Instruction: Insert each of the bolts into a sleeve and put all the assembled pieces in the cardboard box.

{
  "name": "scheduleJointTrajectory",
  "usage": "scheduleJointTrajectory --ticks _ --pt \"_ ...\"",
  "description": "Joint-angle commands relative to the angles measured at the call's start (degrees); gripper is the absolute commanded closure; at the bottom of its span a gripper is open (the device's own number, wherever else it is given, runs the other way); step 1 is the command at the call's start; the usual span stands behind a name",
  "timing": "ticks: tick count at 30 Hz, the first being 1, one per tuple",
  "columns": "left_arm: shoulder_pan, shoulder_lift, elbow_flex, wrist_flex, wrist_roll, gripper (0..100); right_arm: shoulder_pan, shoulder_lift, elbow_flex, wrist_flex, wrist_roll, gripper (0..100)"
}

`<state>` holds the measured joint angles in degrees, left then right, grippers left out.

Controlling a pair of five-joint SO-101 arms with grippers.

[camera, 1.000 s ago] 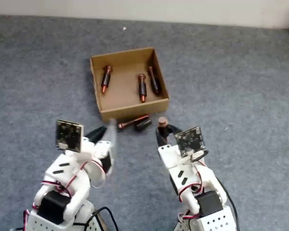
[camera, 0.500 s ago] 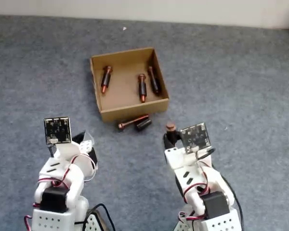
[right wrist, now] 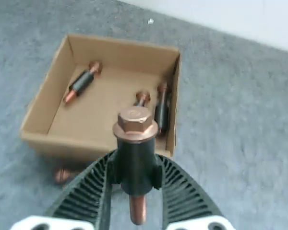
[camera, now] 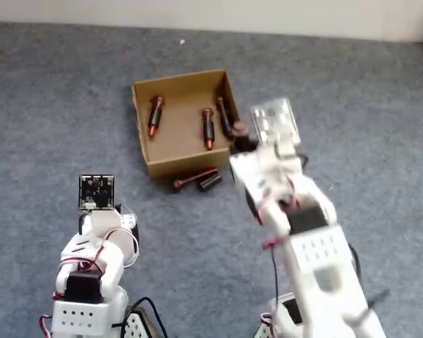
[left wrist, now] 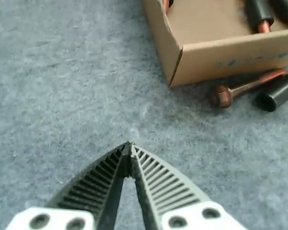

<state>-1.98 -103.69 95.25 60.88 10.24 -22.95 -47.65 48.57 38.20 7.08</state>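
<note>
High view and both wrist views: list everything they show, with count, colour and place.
cardboard box: 1, brown, on the carpet ahead of both arms
boxed pieces: 3, copper bolts in black sleeves, lying on the box floor
held piece: 1, copper bolt in a black sleeve, by the box's right wall
loose bolt: 1, copper, on the carpet just outside the box's near wall
loose sleeve: 1, black, beside the loose bolt
carpet: 1, grey, under everything
left gripper: 1, black fingers, shut and empty, above the carpet near the box's corner
right gripper: 1, black fingers, shut on the held piece
</note>
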Motion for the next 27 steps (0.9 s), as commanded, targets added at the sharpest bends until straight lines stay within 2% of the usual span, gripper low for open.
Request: scheduleJointTrajectory --ticks 1,9,13,17,19,22,27 --pt "-0.5 -0.3 -0.5 0.0 -0.9 99 -2.0 16.8 -14.1 -8.1 -0.6 99.4" --pt "-0.6 -0.3 -0.5 0.1 -0.9 99 -4.5 41.4 -26.3 -21.2 -0.6 99.2" --pt "-0.6 -0.3 -0.5 0.1 -0.9 99 -4.4 50.3 -32.0 -22.0 -0.6 98.9" --pt "-0.6 -0.3 -0.5 0.2 -0.9 99 -4.4 53.5 -34.7 -21.9 -0.6 90.1" --pt "-0.7 -0.3 -0.5 0.2 -0.9 99 -4.4 53.5 -35.1 -19.6 -0.6 86.3" --pt "-0.7 -0.3 -1.2 0.3 -0.9 99 -4.5 53.0 -36.4 -13.9 -0.6 86.1" --pt "-7.2 -0.4 -4.1 0.4 -0.9 99 -4.5 46.1 -39.1 -4.6 -0.3 86.1"
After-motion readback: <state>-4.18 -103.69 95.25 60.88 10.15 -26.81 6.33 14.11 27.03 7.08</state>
